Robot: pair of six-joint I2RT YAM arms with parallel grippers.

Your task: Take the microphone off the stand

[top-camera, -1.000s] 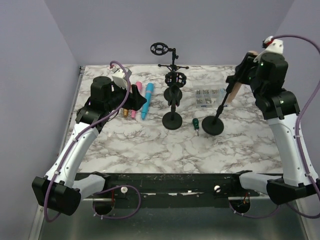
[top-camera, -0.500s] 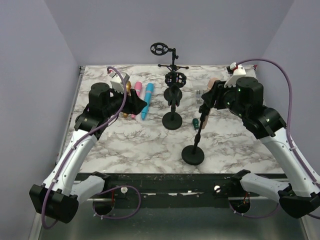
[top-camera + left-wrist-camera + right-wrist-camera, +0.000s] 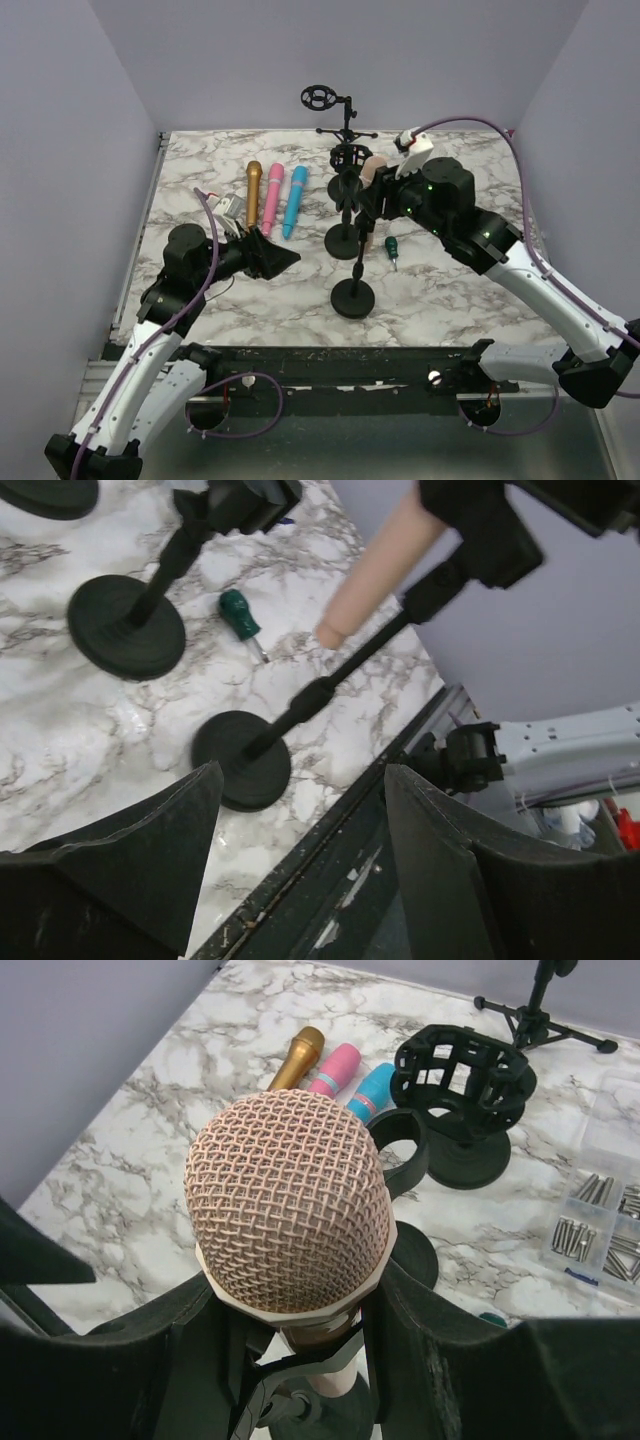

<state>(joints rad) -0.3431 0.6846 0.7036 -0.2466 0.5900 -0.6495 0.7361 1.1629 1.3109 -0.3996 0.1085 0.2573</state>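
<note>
A peach microphone point(image 3: 290, 1200) with a mesh head sits in the clip of a black stand point(image 3: 352, 298), whose round base is near the table's front middle. My right gripper point(image 3: 300, 1355) is shut on the microphone at the clip, one finger on each side of its neck; in the top view the right gripper point(image 3: 372, 195) is at the stand's top. My left gripper point(image 3: 285, 260) stands open and empty, left of the stand's pole and apart from it. The left wrist view shows the left gripper point(image 3: 300, 780) with the stand's base point(image 3: 242, 760) and tilted pole beyond its fingertips.
Gold point(image 3: 254, 190), pink point(image 3: 273, 195) and blue point(image 3: 295, 200) microphones lie at the back left. Another black stand point(image 3: 345, 240) with an empty clip point(image 3: 350, 160) is just behind the held stand, a green screwdriver point(image 3: 391, 247) beside it. A tripod stand point(image 3: 345, 125) is at the back. A clear screw box point(image 3: 605, 1220) lies right.
My right arm has carried the stand and microphone from the right side to the front middle. My left arm drew back toward the near edge, its gripper now pointing at the stand.
</note>
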